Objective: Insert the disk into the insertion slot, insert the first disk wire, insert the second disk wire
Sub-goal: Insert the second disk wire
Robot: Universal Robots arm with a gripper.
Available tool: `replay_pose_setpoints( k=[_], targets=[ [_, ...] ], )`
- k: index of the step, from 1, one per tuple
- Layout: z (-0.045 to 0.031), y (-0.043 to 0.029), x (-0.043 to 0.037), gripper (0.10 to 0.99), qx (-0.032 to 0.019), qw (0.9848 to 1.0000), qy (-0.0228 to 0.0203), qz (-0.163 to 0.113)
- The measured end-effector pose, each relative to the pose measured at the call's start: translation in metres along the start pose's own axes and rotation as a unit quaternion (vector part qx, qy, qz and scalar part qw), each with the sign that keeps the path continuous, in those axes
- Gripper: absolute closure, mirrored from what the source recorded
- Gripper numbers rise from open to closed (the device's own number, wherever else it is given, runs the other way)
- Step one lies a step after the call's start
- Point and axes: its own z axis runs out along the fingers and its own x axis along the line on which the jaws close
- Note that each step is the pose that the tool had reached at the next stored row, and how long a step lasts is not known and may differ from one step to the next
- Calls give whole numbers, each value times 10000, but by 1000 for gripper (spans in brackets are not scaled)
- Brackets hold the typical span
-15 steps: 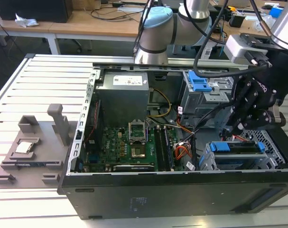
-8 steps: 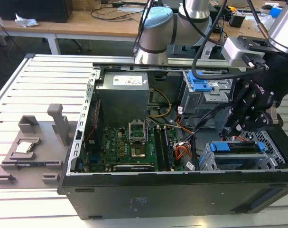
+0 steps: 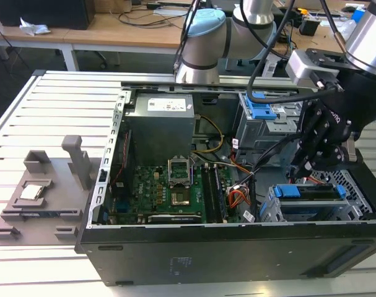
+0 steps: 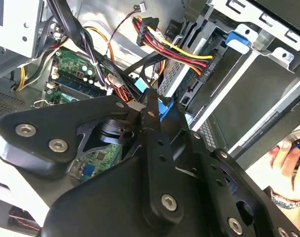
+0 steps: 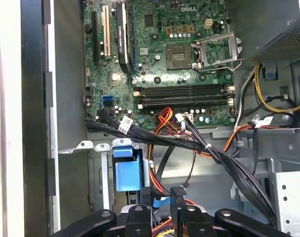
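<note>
The gripper [image 3: 299, 168] hangs inside the open computer case [image 3: 175, 263], its fingers part open and holding nothing. The disk [image 3: 314, 193] sits just below the fingertips, apart from them, standing on edge in the low metal cage [image 3: 273, 209] at the case's near corner on the exterior view's right. Its long side seems to run across that view, left to right.
</note>
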Motion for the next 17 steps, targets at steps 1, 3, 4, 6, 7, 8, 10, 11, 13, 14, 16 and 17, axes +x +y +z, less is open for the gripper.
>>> replay_pose_setpoints(
  k=[1,3,4,6,7,8,10,11,13,14,16,17],
  targets=[
    [11,1,-2,784,0,10000,16,25],
    [41,0,-8,784,6,9999,109,90],
    [42,0,-8,784,14,9997,203,99],
    [45,0,-10,784,30,9991,407,120],
    [45,0,-10,784,31,9991,411,120],
    [45,0,-10,784,31,9991,411,120],
    [45,0,-11,800,31,9991,411,120],
    [45,0,-11,800,31,9991,411,120],
    [45,0,-11,933,31,9991,411,120],
    [45,0,-11,941,31,9991,411,120],
    [45,0,-11,941,31,9991,411,120],
    [45,0,-11,941,31,9991,410,120]
  ],
)
